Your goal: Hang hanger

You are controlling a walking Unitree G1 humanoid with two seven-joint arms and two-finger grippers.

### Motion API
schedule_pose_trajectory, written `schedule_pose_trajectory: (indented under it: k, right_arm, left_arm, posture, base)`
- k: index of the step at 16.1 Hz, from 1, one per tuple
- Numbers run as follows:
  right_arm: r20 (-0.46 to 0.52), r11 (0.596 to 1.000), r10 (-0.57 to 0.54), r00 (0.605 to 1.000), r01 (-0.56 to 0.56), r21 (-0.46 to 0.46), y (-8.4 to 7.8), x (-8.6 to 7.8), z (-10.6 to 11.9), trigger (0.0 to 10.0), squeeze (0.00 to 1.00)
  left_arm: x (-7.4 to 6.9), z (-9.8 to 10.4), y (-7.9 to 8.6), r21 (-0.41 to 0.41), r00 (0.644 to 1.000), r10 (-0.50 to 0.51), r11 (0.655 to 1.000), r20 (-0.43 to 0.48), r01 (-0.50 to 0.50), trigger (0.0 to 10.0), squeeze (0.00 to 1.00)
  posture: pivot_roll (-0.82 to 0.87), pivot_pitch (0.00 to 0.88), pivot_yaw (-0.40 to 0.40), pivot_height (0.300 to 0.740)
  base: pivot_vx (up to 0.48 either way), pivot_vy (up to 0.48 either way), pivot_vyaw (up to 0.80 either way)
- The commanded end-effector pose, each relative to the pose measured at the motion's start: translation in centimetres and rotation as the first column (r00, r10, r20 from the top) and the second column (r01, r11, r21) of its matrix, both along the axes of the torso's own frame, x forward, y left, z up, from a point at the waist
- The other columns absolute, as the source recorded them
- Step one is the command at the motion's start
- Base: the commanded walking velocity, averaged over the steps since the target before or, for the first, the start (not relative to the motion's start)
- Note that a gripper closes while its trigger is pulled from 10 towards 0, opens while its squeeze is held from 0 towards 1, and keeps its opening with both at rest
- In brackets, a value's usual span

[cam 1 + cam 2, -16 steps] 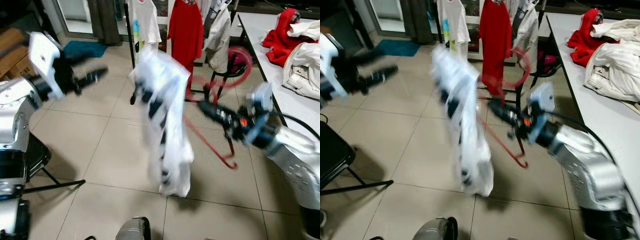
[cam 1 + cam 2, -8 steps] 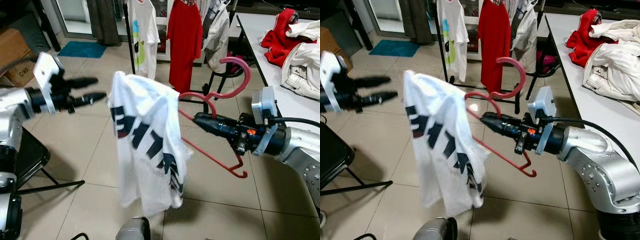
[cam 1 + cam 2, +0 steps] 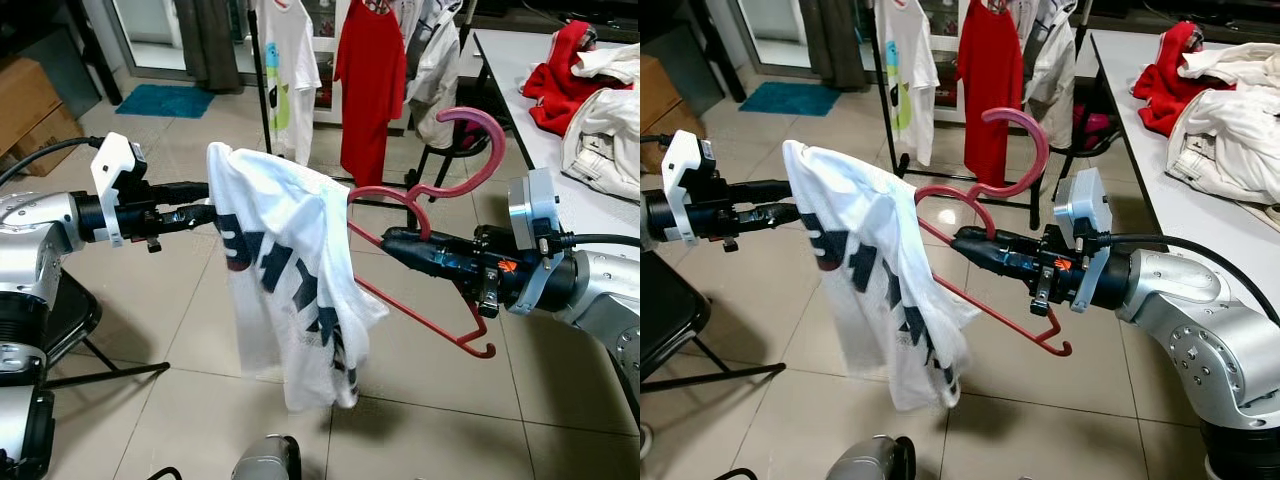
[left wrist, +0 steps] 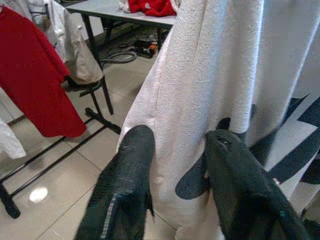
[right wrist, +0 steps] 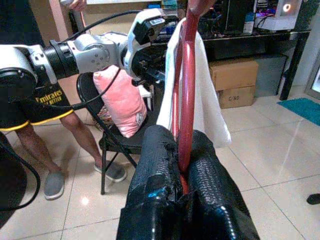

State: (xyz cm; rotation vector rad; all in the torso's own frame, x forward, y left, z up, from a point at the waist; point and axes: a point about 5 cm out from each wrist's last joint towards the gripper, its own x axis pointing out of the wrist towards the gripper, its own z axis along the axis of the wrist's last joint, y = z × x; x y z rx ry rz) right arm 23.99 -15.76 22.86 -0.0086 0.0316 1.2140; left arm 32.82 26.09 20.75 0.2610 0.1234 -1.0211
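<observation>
The right gripper (image 3: 395, 241) is clamping shut on the red hanger (image 3: 420, 275), whose long bar is running down toward the near right while its hook (image 3: 475, 135) is curving up toward the far rack (image 3: 262, 85). The left gripper (image 3: 200, 200), fingers parted, is reaching in at the shirt (image 3: 290, 280) draped over the hanger's left end, without clearly gripping it. The rack lies beyond both, so the right arm looks the one to carry the hook there.

You've got the right gripper (image 3: 965, 243) clamped on the red hanger (image 3: 985, 255) at centre | white T-shirt (image 3: 875, 275) draped off its 9 o'clock arm | left gripper (image 3: 785, 200) reaching the shirt's shoulder at 9 o'clock | clothes rack (image 3: 970, 80) at 12 o'clock.
</observation>
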Motion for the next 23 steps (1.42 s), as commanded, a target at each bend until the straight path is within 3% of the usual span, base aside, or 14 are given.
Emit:
schedule_pose_trajectory:
  k: [1,7,15,19,21,23]
  right_arm:
    - [0.030,1.000,0.029,0.999,-0.029,0.009,0.2,-0.3,0.8,10.0,0.00]
    - [0.024,0.999,0.035,0.999,-0.035,0.009,0.3,-0.5,0.8,10.0,0.00]
    - [0.017,1.000,0.017,1.000,-0.017,0.003,0.3,-0.4,0.5,10.0,0.00]
    - [0.026,0.999,-0.038,0.999,0.039,-0.014,0.1,0.1,0.2,10.0,0.00]
    - [0.025,0.999,-0.046,0.999,0.047,-0.015,0.1,0.2,0.2,10.0,0.00]
    - [0.022,0.999,-0.049,0.999,0.050,-0.015,0.1,0.2,0.1,10.0,0.00]
  left_arm:
    - [0.3,0.2,-0.4,0.017,1.000,-0.021,1.000,0.009,0.021,0.0,0.00]
    - [1.3,0.7,-0.4,-0.013,0.996,0.048,0.999,0.081,-0.047,0.0,0.00]
    - [1.3,0.1,0.0,-0.087,0.982,0.146,0.987,0.119,-0.136,0.0,0.00]
    - [0.5,-1.2,1.5,-0.177,0.934,0.330,0.936,0.138,-0.305,0.0,0.00]
    - [0.0,-1.8,1.7,-0.190,0.920,0.367,0.921,0.138,-0.339,0.0,0.00]
    - [-0.6,-2.4,2.3,-0.218,0.881,0.447,0.885,0.154,-0.411,0.0,0.00]
  posture:
    - [0.07,0.052,0.041,0.740]
    - [0.07,0.050,0.043,0.740]
    - [0.07,0.053,0.044,0.740]
    - [0.07,0.053,0.052,0.740]
    - [0.06,0.052,0.054,0.740]
    - [0.07,0.051,0.052,0.740]
  base:
    - [0.000,0.000,0.00]
    - [0.000,0.000,0.00]
    - [0.000,0.000,0.00]
    - [0.000,0.000,0.00]
    - [0.000,0.000,0.00]
    - [0.000,0.000,0.00]
